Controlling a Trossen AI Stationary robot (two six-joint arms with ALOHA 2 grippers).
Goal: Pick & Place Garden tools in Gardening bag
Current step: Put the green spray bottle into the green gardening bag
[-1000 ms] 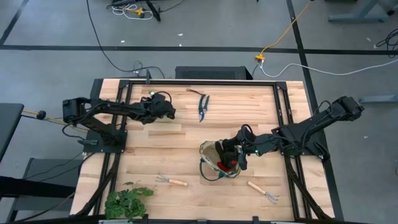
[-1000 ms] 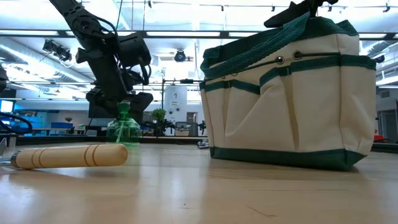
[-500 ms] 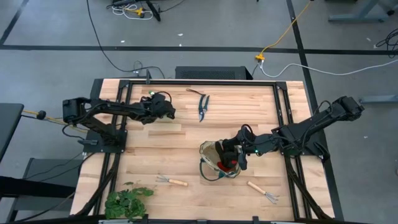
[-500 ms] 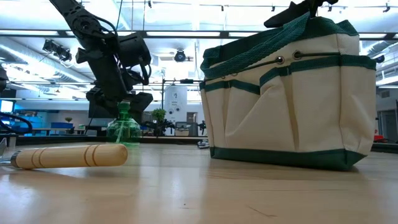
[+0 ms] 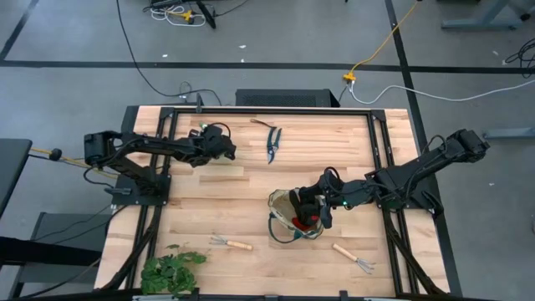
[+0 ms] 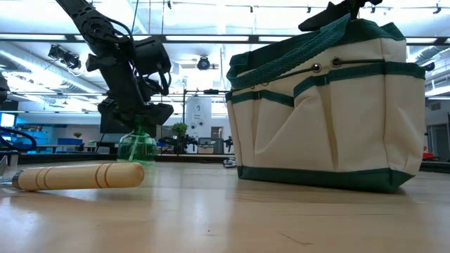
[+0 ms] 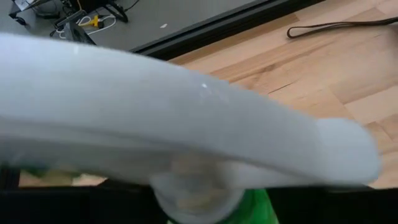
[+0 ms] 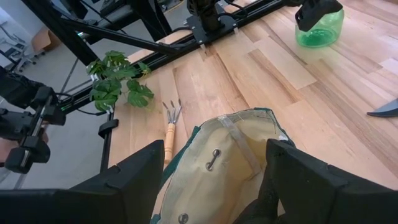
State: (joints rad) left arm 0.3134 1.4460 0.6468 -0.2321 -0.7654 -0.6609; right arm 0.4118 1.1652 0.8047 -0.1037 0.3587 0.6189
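Standing upright near the far left of the worktop (image 5: 251,188), the green spray bottle (image 6: 138,145) has its long axis vertical and its white nozzle (image 7: 186,124) on top. The left gripper (image 6: 137,112) sits over the bottle's head, its dark fingers on either side of the neck; whether they are pressing on it cannot be told.

The gardening bag (image 5: 292,215) stands at the middle of the worktop toward the near edge, its mouth facing up and its dark green handles (image 6: 295,56) rising over the cream panels. The right gripper (image 5: 313,207) is at the bag's rim on the right side, its fingers (image 8: 311,180) spread wide apart astride the rim, with something red just inside the opening below them.

The pruning shears (image 5: 272,144) lie flat at the far middle, long axis running from the far edge toward the near one, well apart from the bottle. One hand rake (image 5: 230,243) lies near the front, left of the bag, long axis left to right with its tines pointing left. The second hand rake (image 5: 353,257) lies right of the bag, set diagonally with its tines toward the near right. A leafy plant bunch (image 5: 170,269) rests at the near left corner.
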